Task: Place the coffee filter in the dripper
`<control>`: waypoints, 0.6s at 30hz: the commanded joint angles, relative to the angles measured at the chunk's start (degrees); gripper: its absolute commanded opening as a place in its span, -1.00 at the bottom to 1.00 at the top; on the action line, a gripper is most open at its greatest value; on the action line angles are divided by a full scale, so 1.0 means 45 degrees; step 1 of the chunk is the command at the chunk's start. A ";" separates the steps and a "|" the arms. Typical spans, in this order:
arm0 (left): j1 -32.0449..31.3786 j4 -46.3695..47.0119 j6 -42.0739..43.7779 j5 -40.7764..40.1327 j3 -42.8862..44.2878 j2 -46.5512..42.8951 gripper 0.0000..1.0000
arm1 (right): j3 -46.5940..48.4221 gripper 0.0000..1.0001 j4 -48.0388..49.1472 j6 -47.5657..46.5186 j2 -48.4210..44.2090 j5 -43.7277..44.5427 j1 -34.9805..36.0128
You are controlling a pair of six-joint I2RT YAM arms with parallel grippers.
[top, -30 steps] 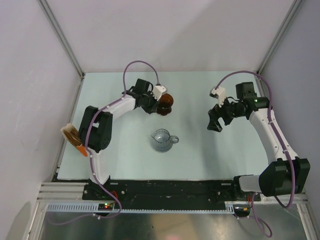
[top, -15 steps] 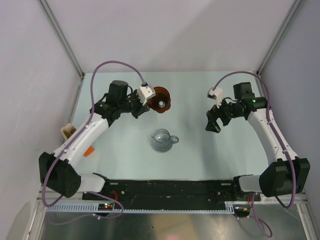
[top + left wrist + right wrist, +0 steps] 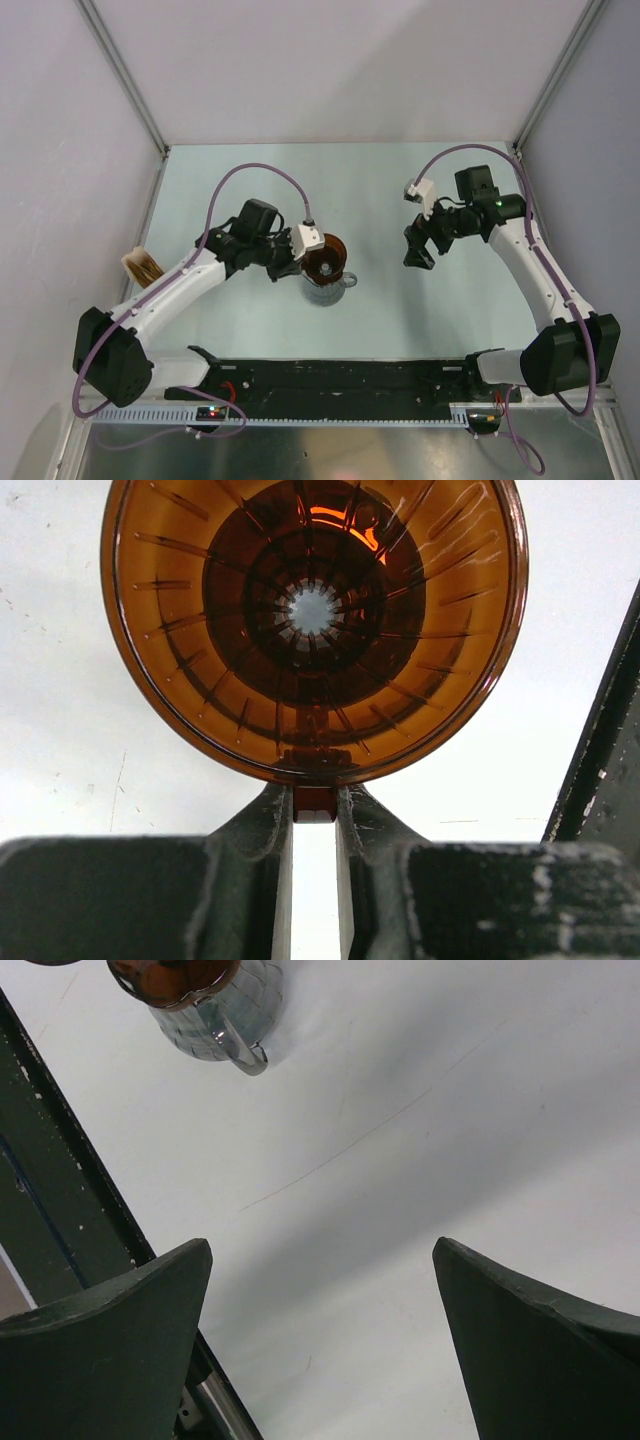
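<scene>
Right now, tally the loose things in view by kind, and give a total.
dripper: 1
jug: 1
filter box: 1
total: 3

The dripper [image 3: 312, 630] is see-through amber-orange, darker reddish-brown toward the middle, with thin dark ribs fanning out from a pale grey centre hole. The jug [image 3: 225, 1015] is clear glass with a fine quilted grid pattern. The table [image 3: 400, 310] is very pale mint. Both arms [image 3: 540, 270] are white with black joints, and their cables [image 3: 260, 172] are purple. The left gripper [image 3: 314, 800] and the right gripper [image 3: 322, 1250] are dull greenish-black.
</scene>
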 commanded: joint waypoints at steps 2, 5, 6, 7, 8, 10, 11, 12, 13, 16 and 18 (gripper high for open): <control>-0.0082 0.0092 0.0564 -0.0093 0.0113 -0.0235 -1.00 | -0.0007 0.99 0.0157 -0.0209 0.0021 -0.0089 0.0195; -0.0118 0.0102 0.0589 -0.0107 0.0141 -0.0342 -1.00 | 0.0008 0.99 0.0087 -0.0311 -0.0023 0.0005 0.0215; -0.0121 0.0077 0.0575 -0.0069 0.0190 -0.0506 -1.00 | 0.0001 0.99 0.0039 -0.0350 -0.0031 0.0036 0.0220; -0.0122 0.0055 0.0528 -0.0001 0.0263 -0.0646 -1.00 | -0.0003 0.99 0.0015 -0.0369 -0.0036 0.0061 0.0213; -0.0123 -0.0024 0.0466 0.0111 0.0329 -0.0834 -1.00 | -0.0015 0.99 -0.0017 -0.0379 -0.0058 0.0073 0.0210; -0.0133 -0.0294 0.0302 0.0361 0.0560 -0.1087 -1.00 | -0.0009 0.99 -0.0065 -0.0387 -0.0074 0.0068 0.0197; -0.0138 -0.0472 0.0196 0.0458 0.0722 -0.1161 -1.00 | 0.0002 0.99 -0.0076 -0.0388 -0.0086 0.0058 0.0202; -0.0150 -0.0659 0.0104 0.0565 0.0832 -0.1228 -1.00 | -0.0002 0.99 -0.0091 -0.0389 -0.0112 0.0062 0.0194; -0.0166 -0.0791 0.0029 0.0629 0.0946 -0.1291 -1.00 | -0.0005 0.99 -0.0109 -0.0399 -0.0125 0.0074 0.0190; -0.0243 -0.1054 -0.0046 0.0677 0.0970 -0.1426 -1.00 | -0.0011 0.99 -0.0161 -0.0407 -0.0114 0.0060 0.0192; -0.0295 -0.1108 -0.0056 0.0674 0.0827 -0.1415 -1.00 | -0.0018 0.99 -0.0154 -0.0408 -0.0093 0.0026 0.0207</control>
